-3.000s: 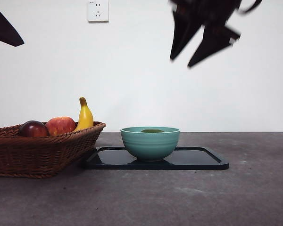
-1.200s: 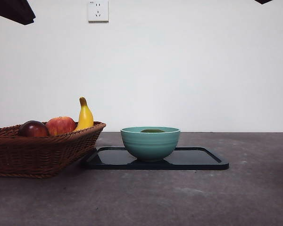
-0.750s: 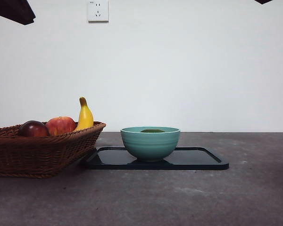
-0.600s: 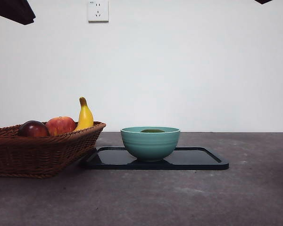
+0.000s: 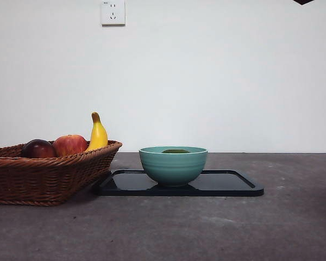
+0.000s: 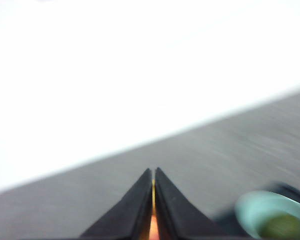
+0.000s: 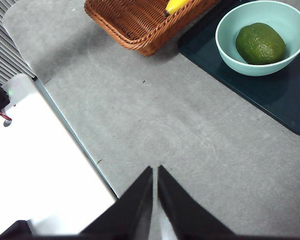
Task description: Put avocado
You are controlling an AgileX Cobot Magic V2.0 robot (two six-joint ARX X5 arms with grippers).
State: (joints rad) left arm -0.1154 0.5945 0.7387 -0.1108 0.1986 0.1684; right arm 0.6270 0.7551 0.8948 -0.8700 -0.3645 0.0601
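At the left of the table a wicker basket [image 5: 49, 171] holds a dark red-purple fruit [image 5: 38, 148], a red-yellow apple [image 5: 69, 144] and a banana [image 5: 98, 132] standing on end against its far rim. Just beside the basket lies a black tray [image 5: 228, 184], and on it stands a teal bowl [image 5: 173, 165]. The avocado [image 7: 260, 43] lies inside that bowl, resting on the bottom; from the front only a sliver of its green top [image 5: 175, 151] shows above the rim. In the right wrist view its long axis runs slantwise across the bowl. Both arms are drawn up and well apart from it. The left gripper [image 6: 154, 172] has its jaws pressed together with nothing between them, and its blurred view catches the bowl off to one side and below. The right gripper [image 7: 155, 172] is likewise closed and empty, high over bare table [image 7: 190, 130], with the bowl ahead of its tips and off to the side. Neither arm looks clearly nearer. Judging by how things lie, the placing seems done, with no further move called for.
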